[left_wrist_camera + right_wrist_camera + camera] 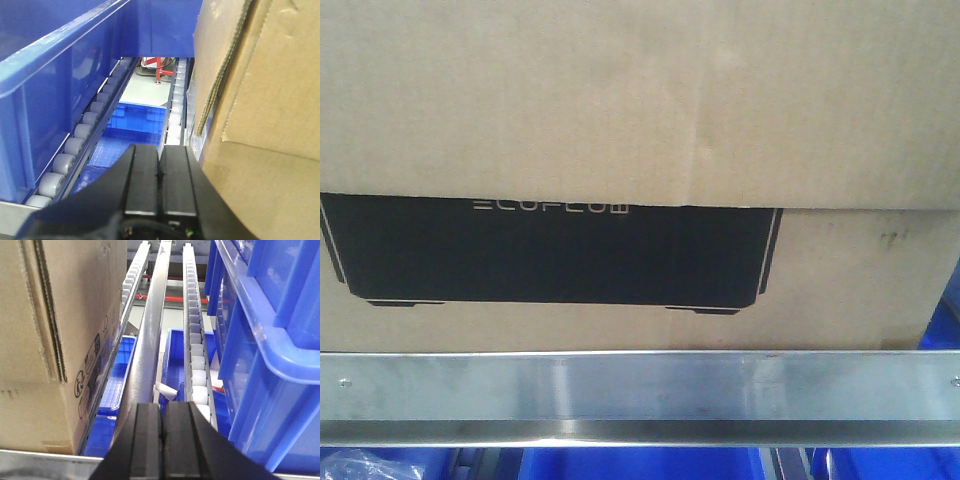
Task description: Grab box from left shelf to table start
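The box sits on the shelf, right up at its front edge, its lower face just behind the steel rail, which I take to be there to stop things rolling off. The black printed panel faces out into the room. As far as I can judge the box has not been lifted, and the table is in none of the views.

The left gripper hangs at the box's left side, between the cardboard and a blue bin, above the gap between two tracks of rollers. Its jaws are pressed together with nothing between them. The right gripper is on the opposite side, with the box's right wall off to its left and more blue bins to its right. Its jaws are likewise clenched on nothing.

That makes sense to me. The box is far too wide for either pair of jaws to pinch, so I reckon the arms mean to squeeze it between them, and jaws held together make a stiff paddle to push with. Neither gripper looks to be touching the cardboard yet, though the left is very close. Next, both would need to press inward evenly, then raise the box over the rail; an uneven squeeze could let it tilt or slip
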Controlling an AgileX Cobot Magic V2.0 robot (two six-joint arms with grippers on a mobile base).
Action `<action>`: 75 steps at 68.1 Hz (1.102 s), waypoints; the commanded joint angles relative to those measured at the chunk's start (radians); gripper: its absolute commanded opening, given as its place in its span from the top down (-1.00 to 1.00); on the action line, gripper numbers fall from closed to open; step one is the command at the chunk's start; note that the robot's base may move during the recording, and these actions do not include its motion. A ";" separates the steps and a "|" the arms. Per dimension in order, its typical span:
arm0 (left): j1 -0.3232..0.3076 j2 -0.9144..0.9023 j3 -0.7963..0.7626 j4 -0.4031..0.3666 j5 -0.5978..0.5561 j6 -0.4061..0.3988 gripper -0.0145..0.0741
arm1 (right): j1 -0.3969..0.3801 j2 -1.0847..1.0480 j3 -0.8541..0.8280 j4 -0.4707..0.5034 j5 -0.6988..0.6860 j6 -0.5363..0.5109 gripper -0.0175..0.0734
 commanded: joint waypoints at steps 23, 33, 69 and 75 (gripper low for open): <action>0.001 -0.017 -0.005 0.001 -0.090 0.000 0.88 | 0.001 -0.010 0.002 -0.011 -0.086 -0.003 0.49; 0.001 -0.017 -0.005 0.001 -0.106 0.000 0.88 | 0.001 -0.010 0.002 -0.011 -0.086 -0.003 0.49; -0.001 0.073 -0.326 -0.048 0.095 -0.002 0.71 | 0.001 -0.010 0.002 -0.011 -0.086 -0.003 0.49; -0.001 0.119 -0.396 -0.048 0.130 -0.002 0.40 | 0.001 -0.010 0.002 -0.011 -0.086 -0.003 0.49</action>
